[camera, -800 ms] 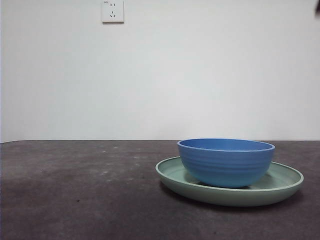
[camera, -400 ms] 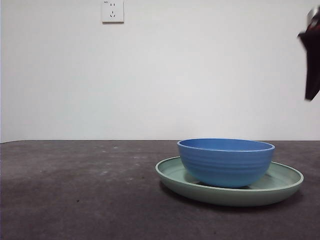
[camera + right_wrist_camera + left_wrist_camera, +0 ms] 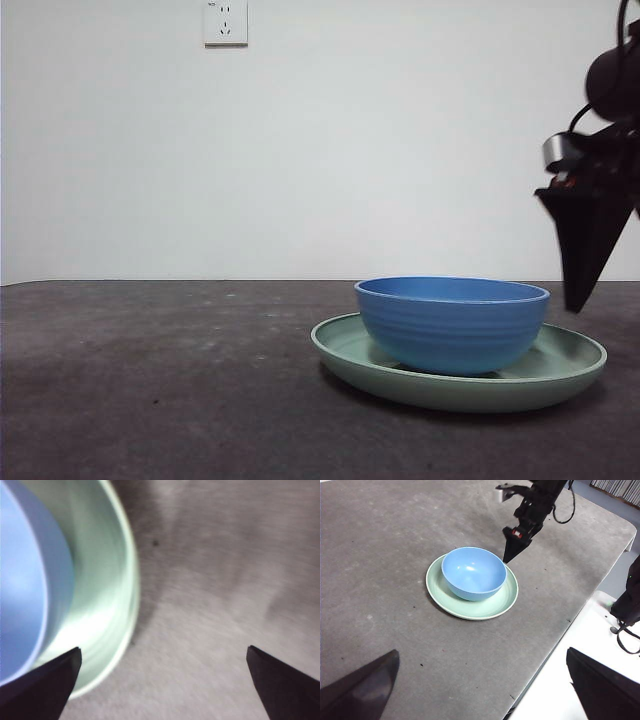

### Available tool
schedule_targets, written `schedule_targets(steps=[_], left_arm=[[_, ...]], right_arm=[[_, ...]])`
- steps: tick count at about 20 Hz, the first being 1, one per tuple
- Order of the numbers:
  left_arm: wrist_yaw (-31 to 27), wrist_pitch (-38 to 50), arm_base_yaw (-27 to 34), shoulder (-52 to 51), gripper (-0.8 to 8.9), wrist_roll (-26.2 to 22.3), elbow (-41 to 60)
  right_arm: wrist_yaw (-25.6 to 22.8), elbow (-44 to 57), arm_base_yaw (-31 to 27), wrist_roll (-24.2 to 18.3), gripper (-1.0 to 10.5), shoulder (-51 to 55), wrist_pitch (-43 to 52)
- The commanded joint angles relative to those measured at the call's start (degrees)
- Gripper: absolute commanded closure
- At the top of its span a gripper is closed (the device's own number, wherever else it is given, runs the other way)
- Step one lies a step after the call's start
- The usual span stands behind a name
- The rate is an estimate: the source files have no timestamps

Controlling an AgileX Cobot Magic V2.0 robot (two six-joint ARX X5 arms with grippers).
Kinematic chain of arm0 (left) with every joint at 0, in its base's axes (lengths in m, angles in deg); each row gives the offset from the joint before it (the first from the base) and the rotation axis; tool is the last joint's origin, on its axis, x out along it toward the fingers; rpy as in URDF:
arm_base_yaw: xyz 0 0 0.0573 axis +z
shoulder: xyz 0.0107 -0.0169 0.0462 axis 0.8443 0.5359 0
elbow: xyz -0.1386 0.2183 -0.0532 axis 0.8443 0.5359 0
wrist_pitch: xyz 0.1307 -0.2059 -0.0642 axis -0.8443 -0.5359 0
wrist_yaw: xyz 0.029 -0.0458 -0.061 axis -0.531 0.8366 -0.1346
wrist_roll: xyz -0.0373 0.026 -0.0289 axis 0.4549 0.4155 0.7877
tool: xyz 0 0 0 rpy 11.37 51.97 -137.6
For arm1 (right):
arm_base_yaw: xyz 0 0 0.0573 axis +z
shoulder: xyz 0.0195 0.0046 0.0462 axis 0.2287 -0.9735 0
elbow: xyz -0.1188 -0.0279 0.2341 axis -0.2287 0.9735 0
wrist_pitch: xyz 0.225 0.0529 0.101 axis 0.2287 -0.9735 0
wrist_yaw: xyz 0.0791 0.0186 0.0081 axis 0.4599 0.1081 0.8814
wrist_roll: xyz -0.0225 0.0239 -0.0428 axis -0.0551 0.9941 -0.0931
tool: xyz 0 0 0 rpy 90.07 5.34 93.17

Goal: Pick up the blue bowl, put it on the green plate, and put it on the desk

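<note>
Two dishes sit stacked on the desk (image 3: 160, 400): the blue bowl (image 3: 452, 325) stands upright inside the green plate (image 3: 565, 365), a little toward one side of it, so more of the plate's pale inner ring shows on the other side. From the left wrist camera the bowl (image 3: 473, 573) looks empty and the plate (image 3: 470, 609) lies flat, with bare grey tabletop (image 3: 380, 565) all around it. The right gripper (image 3: 582, 255) hangs at the right side of the front view, its dark tip pointing down, just above and beyond the plate's far rim, touching neither dish; in the left wrist camera the same gripper (image 3: 512, 550) appears close beside the bowl's rim. Its own camera shows the jaws spread wide, looking down at the plate's edge (image 3: 112, 605), a slice of the bowl (image 3: 22, 590) and the desk (image 3: 215, 570) next to them. The left gripper (image 3: 485, 680) waits high and well away from the dishes, jaws also spread wide, holding nothing. A white wall socket (image 3: 225, 22) is mounted on the wall behind
</note>
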Motion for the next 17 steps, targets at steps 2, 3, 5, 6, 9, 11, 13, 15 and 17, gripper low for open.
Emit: schedule_targets(steps=[2, 3, 5, 6, 9, 11, 13, 15, 17], left_arm=[[0.46, 0.57, -0.35, 0.31, 2.82, -0.70, -0.57], [0.46, 0.57, -0.35, 0.31, 2.82, -0.72, -0.57], [0.46, 0.57, -0.35, 0.31, 2.82, -0.72, -0.57], [0.46, 0.57, -0.35, 0.31, 2.82, -0.72, -0.57], [0.46, 0.57, -0.35, 0.31, 2.82, -0.74, -0.57], [0.46, 0.57, -0.35, 0.31, 2.82, -0.77, -0.57], [0.46, 0.57, -0.35, 0.31, 2.82, -0.77, -0.57], [0.46, 0.57, -0.35, 0.31, 2.82, -0.74, -0.57], [0.46, 0.57, -0.35, 0.31, 2.82, -0.74, -0.57]], right_arm=[[-2.58, -0.90, 2.97, 0.39, 4.8, -2.54, 2.64], [-3.10, -0.90, 3.67, 1.09, 5.0, -3.06, 3.43], [-3.13, -0.87, 4.55, 2.05, 5.4, -4.04, 4.61], [-3.13, -0.87, 4.90, 2.49, 5.4, -4.61, 5.05], [-3.08, -0.87, 5.53, 3.06, 6.0, -5.92, 5.64], [-2.67, -0.87, 5.55, 4.15, 6.7, -6.88, 6.23], [-2.64, -0.87, 5.55, 5.16, 7.4, -7.74, 6.43], [-2.67, -0.87, 5.55, 5.40, 8.0, -8.57, 6.40], [-2.62, -0.87, 5.55, 5.73, 9.2, -8.81, 6.67]])
